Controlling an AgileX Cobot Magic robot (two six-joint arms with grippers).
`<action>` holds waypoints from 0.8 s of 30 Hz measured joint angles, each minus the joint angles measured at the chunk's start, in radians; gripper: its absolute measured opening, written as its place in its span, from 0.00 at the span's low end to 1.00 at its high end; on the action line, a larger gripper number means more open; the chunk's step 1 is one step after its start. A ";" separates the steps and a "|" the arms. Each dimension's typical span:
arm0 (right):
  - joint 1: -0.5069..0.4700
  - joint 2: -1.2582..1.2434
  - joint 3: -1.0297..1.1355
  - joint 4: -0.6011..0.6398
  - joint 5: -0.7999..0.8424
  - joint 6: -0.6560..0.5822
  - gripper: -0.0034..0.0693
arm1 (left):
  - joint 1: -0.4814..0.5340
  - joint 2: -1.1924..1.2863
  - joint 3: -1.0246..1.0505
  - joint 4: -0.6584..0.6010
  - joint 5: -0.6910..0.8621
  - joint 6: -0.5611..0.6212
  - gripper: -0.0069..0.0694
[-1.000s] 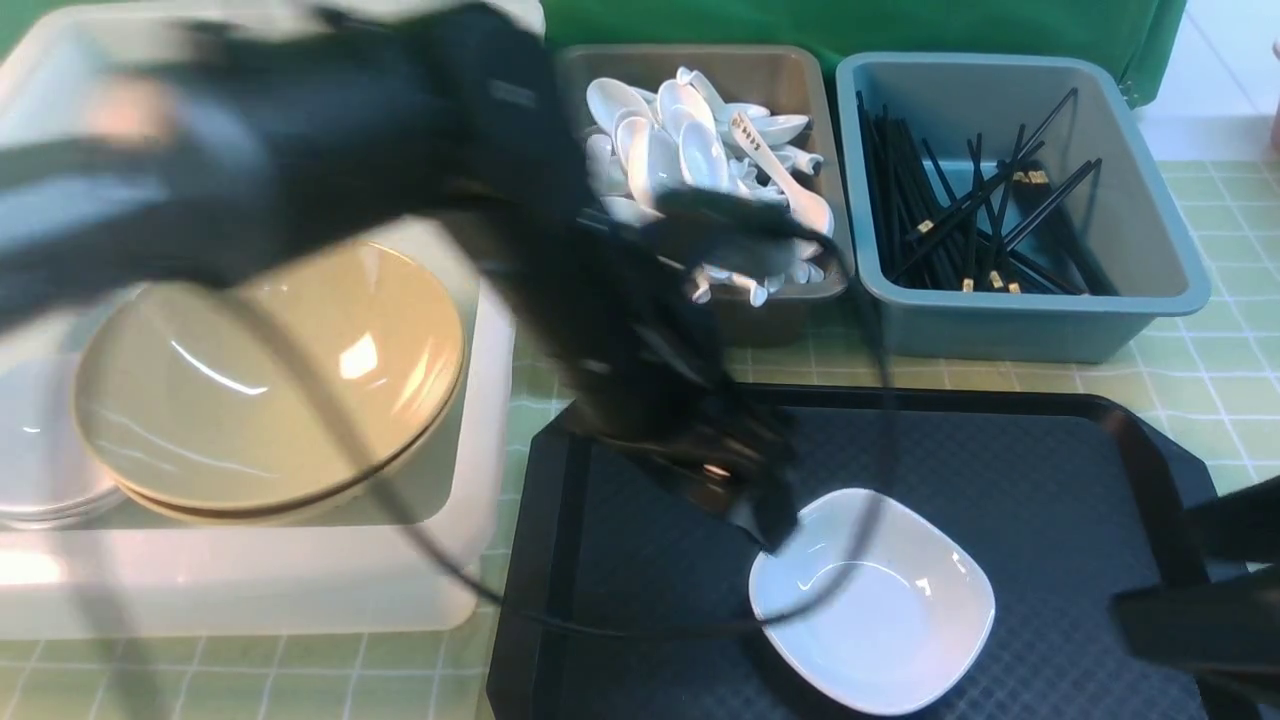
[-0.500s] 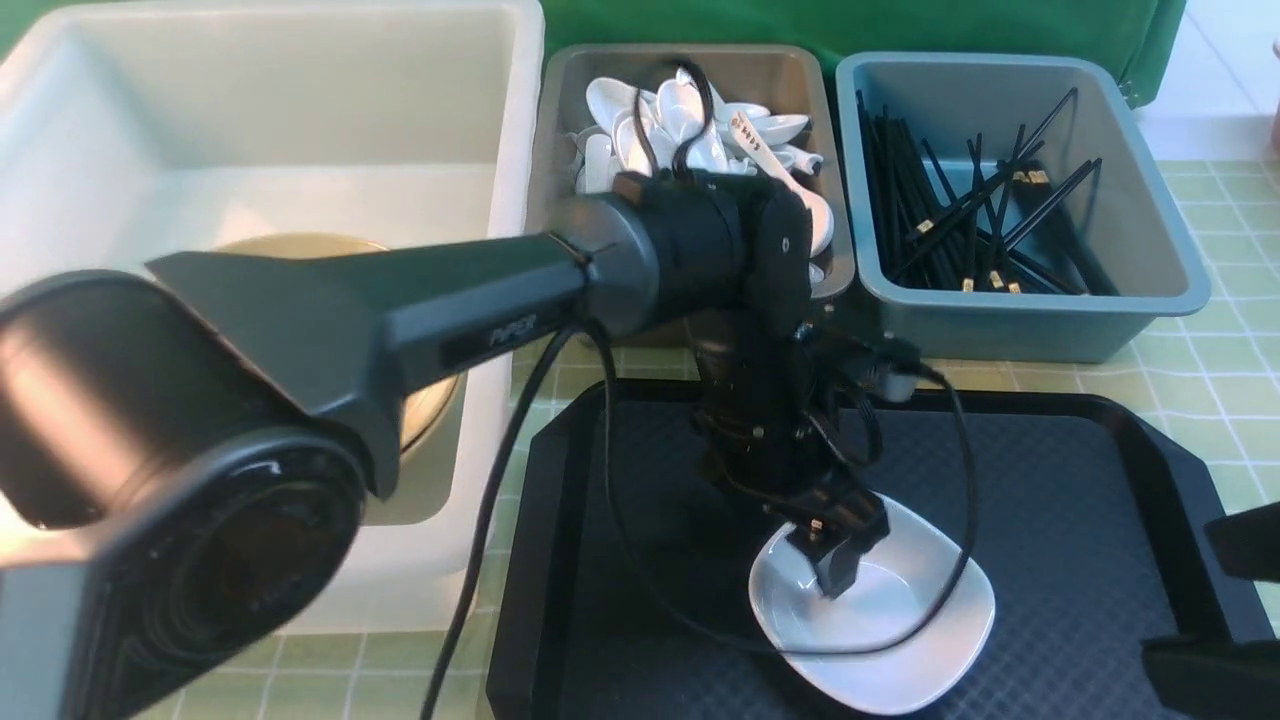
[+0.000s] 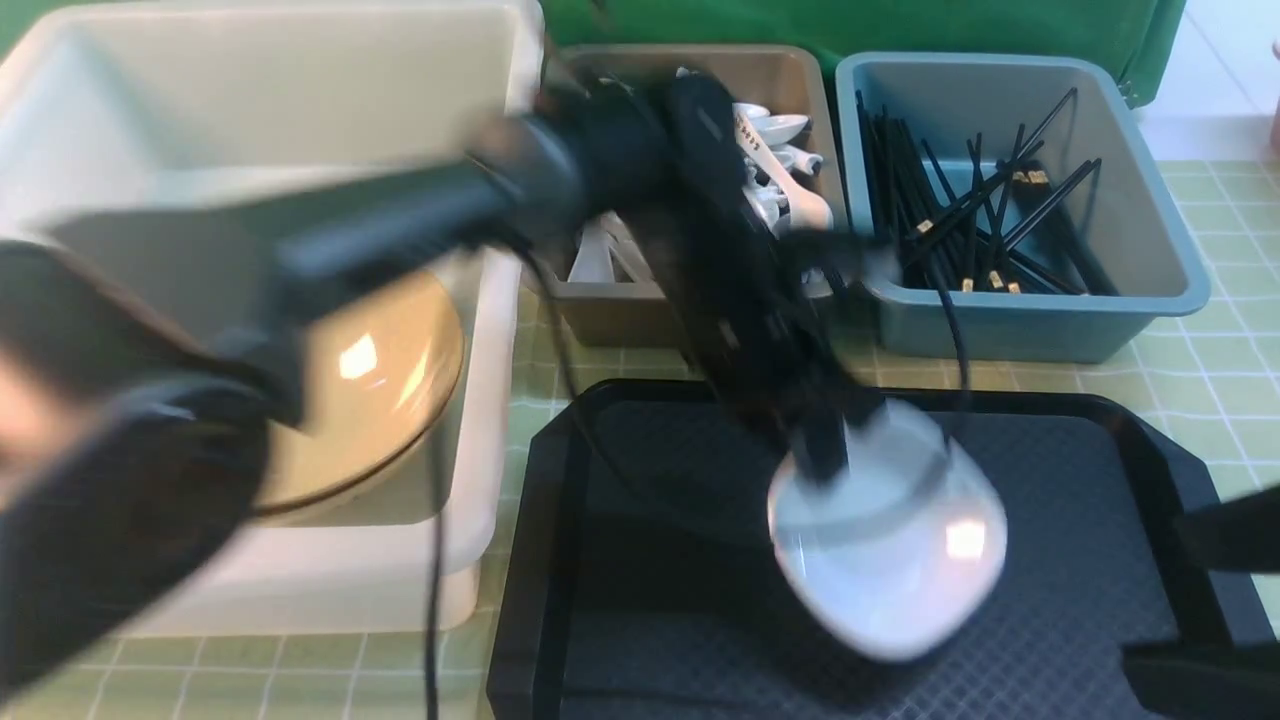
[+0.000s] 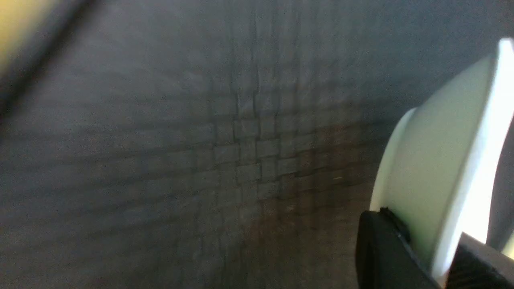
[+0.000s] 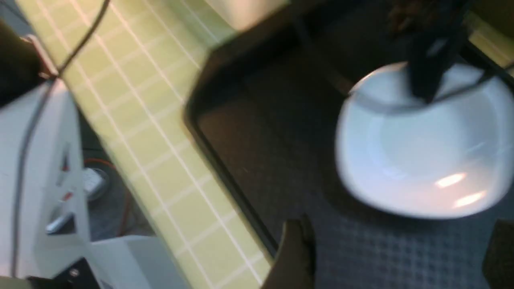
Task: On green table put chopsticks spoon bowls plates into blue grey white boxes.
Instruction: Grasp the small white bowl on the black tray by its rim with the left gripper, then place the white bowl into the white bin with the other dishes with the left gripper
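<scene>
The left tool [image 3: 830, 468] is clamped on the rim of a tilted white plate [image 3: 900, 560] above the black tray [image 3: 640, 560], while the right tool [image 3: 1215, 600] stands with its jaws apart.

My left gripper [image 3: 825, 465] is clamped on the far rim of a white plate [image 3: 890, 540], which hangs tilted above the middle of the black tray [image 3: 620, 600]. The tray floor around it is bare, with open room across its left half and along its near edge. My left arm [image 3: 380, 230] slants over the white box [image 3: 300, 590] and its tan bowls [image 3: 390, 370], barring the way there. Along the far edge of the green table [image 3: 1180, 390], the grey box [image 3: 610, 320] and blue box [image 3: 1000, 335] stand side by side, heaped with spoons [image 3: 785, 200] and chopsticks [image 3: 960, 220]. My right gripper [image 3: 1160, 590], jaws wide, fills the tray's near right corner.
</scene>
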 joint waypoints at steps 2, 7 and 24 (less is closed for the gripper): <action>0.014 0.069 -0.073 0.012 0.028 -0.009 0.84 | 0.076 -0.122 0.000 -0.016 0.003 -0.008 0.11; 0.109 0.178 -0.224 0.015 0.044 -0.019 0.77 | 0.232 -0.309 0.021 -0.025 0.005 -0.032 0.11; 0.748 0.822 -0.935 -0.278 0.080 0.101 0.08 | 1.203 -0.793 0.582 -0.060 -0.150 -0.049 0.11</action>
